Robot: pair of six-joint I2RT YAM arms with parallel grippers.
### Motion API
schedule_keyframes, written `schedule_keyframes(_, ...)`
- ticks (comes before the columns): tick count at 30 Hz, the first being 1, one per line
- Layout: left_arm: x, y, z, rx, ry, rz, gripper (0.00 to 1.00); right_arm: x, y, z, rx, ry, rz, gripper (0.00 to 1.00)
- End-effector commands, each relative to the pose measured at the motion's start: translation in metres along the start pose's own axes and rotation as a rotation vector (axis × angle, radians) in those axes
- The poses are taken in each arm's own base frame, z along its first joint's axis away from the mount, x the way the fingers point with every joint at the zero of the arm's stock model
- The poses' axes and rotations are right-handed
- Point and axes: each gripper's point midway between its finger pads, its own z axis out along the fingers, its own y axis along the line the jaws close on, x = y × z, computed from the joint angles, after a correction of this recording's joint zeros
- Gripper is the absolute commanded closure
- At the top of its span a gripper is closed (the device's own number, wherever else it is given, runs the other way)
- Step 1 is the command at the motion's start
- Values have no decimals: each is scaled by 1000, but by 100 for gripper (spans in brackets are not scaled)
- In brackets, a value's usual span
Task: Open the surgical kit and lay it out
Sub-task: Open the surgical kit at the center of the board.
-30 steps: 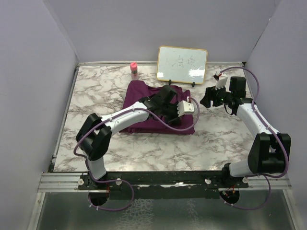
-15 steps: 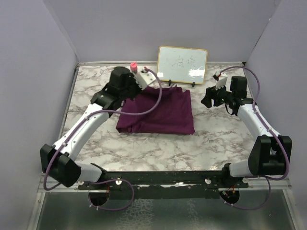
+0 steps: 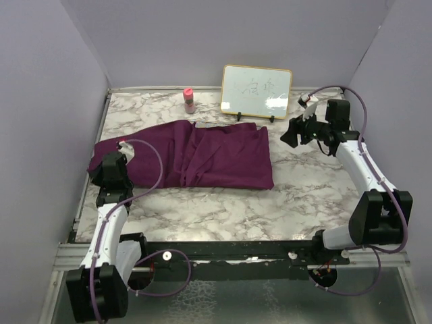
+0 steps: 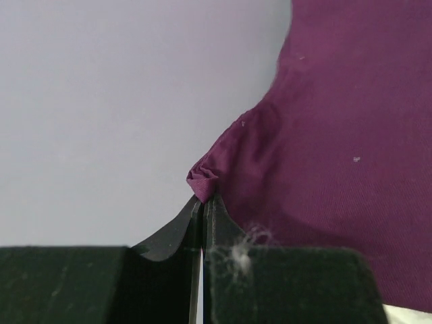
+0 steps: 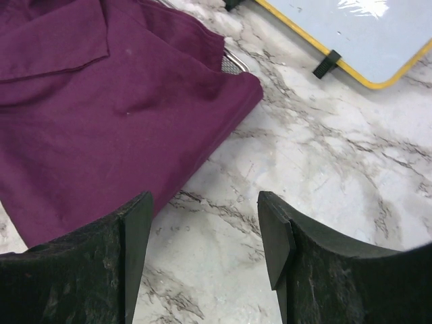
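The surgical kit is a dark purple cloth wrap (image 3: 223, 158) lying mid-table, with one flap drawn out in folds toward the left wall. My left gripper (image 3: 104, 164) sits at that flap's left end. In the left wrist view it (image 4: 203, 202) is shut on a bunched pinch of the purple cloth (image 4: 324, 135). My right gripper (image 3: 288, 133) hovers just right of the wrap's far right corner, open and holding nothing. In the right wrist view it (image 5: 206, 223) is over bare marble beside the cloth (image 5: 101, 121). A bit of silver mesh tray (image 5: 233, 63) peeks out at the cloth's corner. The rest of the contents are hidden.
A framed whiteboard (image 3: 256, 90) stands on clips behind the wrap, close to my right gripper, and also shows in the right wrist view (image 5: 358, 34). A small pink-capped bottle (image 3: 190, 100) stands at the back, left of the board. Lilac walls enclose the marble table (image 3: 202, 202).
My left arm has swung from the far edge of the wrap out to the left side, dragging a flap of the cloth open leftward. The right gripper has barely shifted.
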Motion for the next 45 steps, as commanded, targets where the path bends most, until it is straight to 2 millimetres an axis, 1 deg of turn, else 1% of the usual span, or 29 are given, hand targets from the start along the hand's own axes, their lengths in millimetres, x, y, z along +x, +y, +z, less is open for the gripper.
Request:
schedule_keyframes(1, 41, 18, 17, -122, 115, -10, 100, 0, 23, 13, -127, 16, -23, 37)
schedule_keyframes(5, 62, 4, 41, -52, 148, -36, 100, 8, 38, 25, -182, 41, -21, 37)
schedule_keyframes(9, 76, 6, 70, -29, 186, -73, 98, 13, 49, 30, -214, 58, -38, 37)
schedule_keyframes(12, 79, 12, 96, -10, 213, -95, 98, 14, 60, 32, -238, 66, -68, 37)
schedule_keyframes(14, 82, 11, 109, 19, 249, -85, 97, 15, 70, 34, -266, 73, -96, 37)
schedule_keyframes(16, 82, 14, 118, 30, 267, -83, 90, 15, 82, 35, -299, 79, -132, 37)
schedule_keyframes(17, 83, 14, 121, 38, 277, -83, 84, 16, 88, 37, -314, 84, -150, 37)
schedule_keyframes(18, 82, 17, 123, 39, 279, -88, 68, 16, 95, 38, -332, 87, -170, 37)
schedule_keyframes(19, 80, 18, 125, 41, 276, -99, 56, 16, 102, 40, -350, 88, -189, 37)
schedule_keyframes(21, 72, 22, 128, 52, 259, -132, 37, 16, 118, 44, -390, 92, -224, 37)
schedule_keyframes(22, 65, 24, 129, 64, 242, -153, 31, 16, 125, 47, -411, 95, -239, 37)
schedule_keyframes(24, 52, 27, 132, 95, 215, -216, 25, 16, 142, 53, -455, 96, -270, 37)
schedule_keyframes(26, 36, 30, 132, 132, 184, -285, 21, 14, 162, 58, -501, 94, -300, 36)
schedule_keyframes(30, -9, 27, 124, 272, 51, -434, 18, 14, 203, 72, -577, 93, -359, 36)
schedule_keyframes(32, -30, 17, 114, 368, -18, -501, 18, 14, 224, 81, -600, 93, -390, 35)
schedule_keyframes(34, -49, 2, 103, 482, -82, -557, 17, 17, 245, 90, -616, 102, -425, 31)
schedule_keyframes(37, -75, -23, 84, 651, -161, -612, 18, 21, 275, 104, -632, 110, -465, 30)
schedule_keyframes(41, -97, -52, 63, 814, -221, -654, 18, 29, 313, 120, -669, 137, -486, 30)
schedule_keyframes(43, -103, -64, 56, 862, -227, -666, 18, 36, 329, 126, -684, 156, -505, 30)
schedule_keyframes(45, -105, -75, 51, 893, -223, -669, 18, 43, 341, 132, -682, 168, -526, 30)
